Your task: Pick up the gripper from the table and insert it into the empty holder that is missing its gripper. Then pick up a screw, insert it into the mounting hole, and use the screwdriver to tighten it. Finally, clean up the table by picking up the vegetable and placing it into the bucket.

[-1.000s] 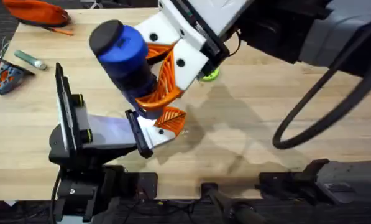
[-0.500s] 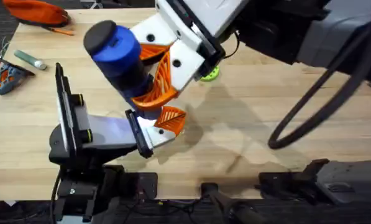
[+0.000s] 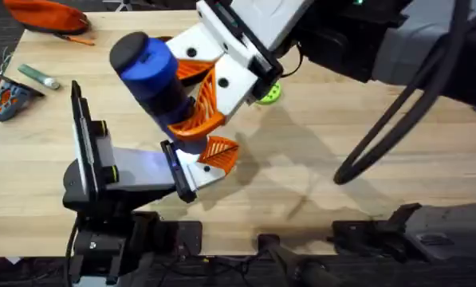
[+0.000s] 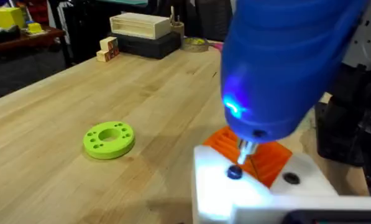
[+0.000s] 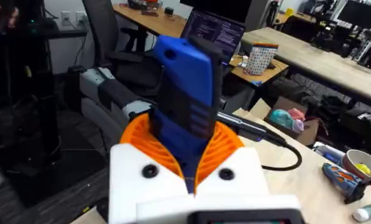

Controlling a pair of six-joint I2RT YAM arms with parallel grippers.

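Observation:
My right gripper (image 3: 191, 112) reaches in from the upper right and is shut on the blue screwdriver (image 3: 154, 72), its orange ribbed pads (image 5: 225, 146) clasping the barrel (image 5: 188, 87). The screwdriver (image 4: 278, 68) stands nearly upright with a blue light lit. Its metal tip rests on a dark screw (image 4: 234, 173) in the white holder (image 4: 260, 186) of my left gripper (image 3: 206, 163). An orange gripper piece (image 4: 253, 152) sits in that holder just behind the screw. The bucket is in view.
A lime-green disc with holes (image 3: 268, 94) lies on the wooden table (image 3: 365, 119) beyond the grippers. At the far left are a grey-green marker (image 3: 38, 76), a blue-orange object (image 3: 6, 100) and an orange item (image 3: 46, 14). The pale bucket (image 5: 362, 165) stands there too.
The screwdriver's top has leaned slightly to the left, along with my right gripper. The left arm and the holder have stayed put.

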